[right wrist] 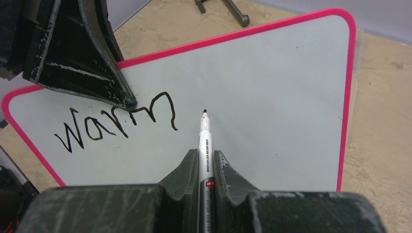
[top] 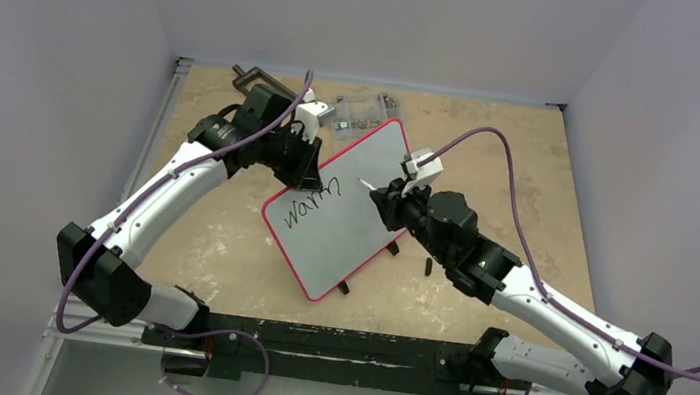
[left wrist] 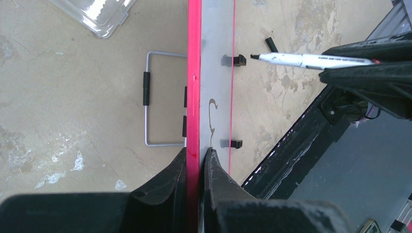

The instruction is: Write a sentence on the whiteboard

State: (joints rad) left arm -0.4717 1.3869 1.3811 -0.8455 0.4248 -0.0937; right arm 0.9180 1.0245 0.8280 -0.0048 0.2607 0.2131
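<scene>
A white whiteboard (right wrist: 272,111) with a bright pink-red rim carries black handwritten letters (right wrist: 94,130). The marker (right wrist: 204,141) is white with a black tip and black print. The table (top: 539,181) is mottled tan with pale patches.

Flat rect. white board (top: 354,233) w/ thin red rim, rounded corners, small black feet: mid-view, tilted, long axis 7 to 1 o'clock. Black handwritten marker letters (right wrist: 116,124) read "warm" so far, one line, along its 10 o'clock edge.
</scene>
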